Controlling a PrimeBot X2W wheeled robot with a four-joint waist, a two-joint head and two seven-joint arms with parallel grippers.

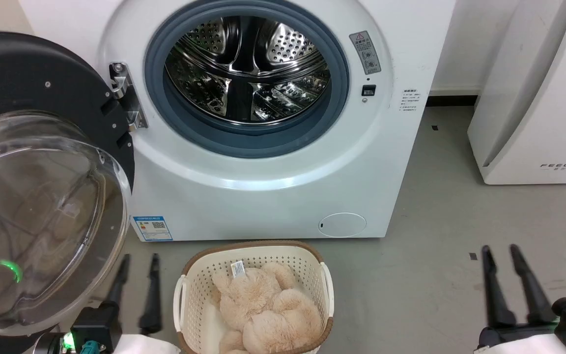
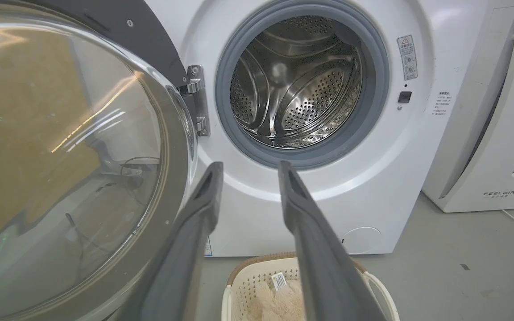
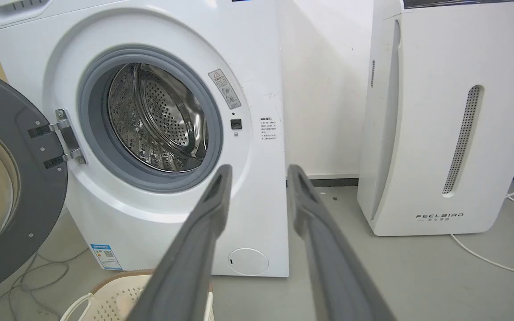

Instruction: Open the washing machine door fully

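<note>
Hanging wide open off the hinge (image 1: 126,96) at the machine's (image 1: 263,206) left front edge, the washing machine door (image 1: 37,182) is looking heavy, rigid and glossy-slick, so its dark rim is seeming a safer hold than the glass. The left jaws, just beside it, and the right jaws, well apart, are hovering parted and empty.
</note>
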